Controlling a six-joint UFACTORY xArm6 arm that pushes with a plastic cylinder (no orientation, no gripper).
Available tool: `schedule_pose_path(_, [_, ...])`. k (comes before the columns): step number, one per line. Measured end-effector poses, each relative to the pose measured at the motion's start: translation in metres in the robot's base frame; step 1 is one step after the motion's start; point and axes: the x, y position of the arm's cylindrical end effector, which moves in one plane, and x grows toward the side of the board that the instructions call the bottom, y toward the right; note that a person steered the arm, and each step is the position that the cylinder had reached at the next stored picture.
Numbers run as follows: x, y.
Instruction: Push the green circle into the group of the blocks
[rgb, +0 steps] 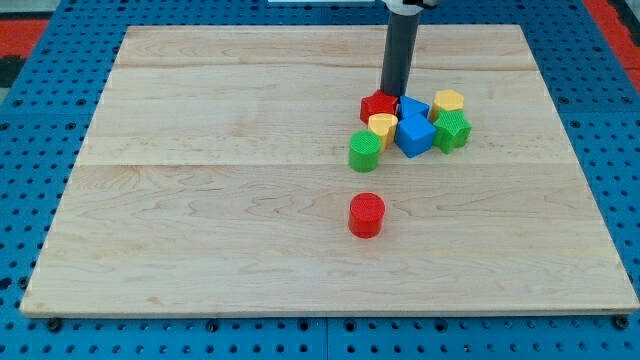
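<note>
Clawless, the rod's tip (394, 92) rests at the red block (379, 106) — the cluster's far edge; green circle (364, 152) sits nearest, just touching the group.

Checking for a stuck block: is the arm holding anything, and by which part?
Nothing is held. My tip only rests at the red block on the group's top edge.

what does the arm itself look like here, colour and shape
Only the end of the arm shows: a straight, dark grey to black cylindrical rod coming down from the view's top edge, with a white collar and a black part above it. No cables, markings or gripper are visible. My tip ends just behind the red block at the cluster's top side.
</note>
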Motion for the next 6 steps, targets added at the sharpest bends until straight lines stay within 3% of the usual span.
schedule_pose_path(1, [-0.045, -0.046])
schedule_pose_path(3, [0.112, -0.141])
schedule_pose_path(4, [0.118, -0.117])
schedule_pose_path(6, [0.118, -0.014])
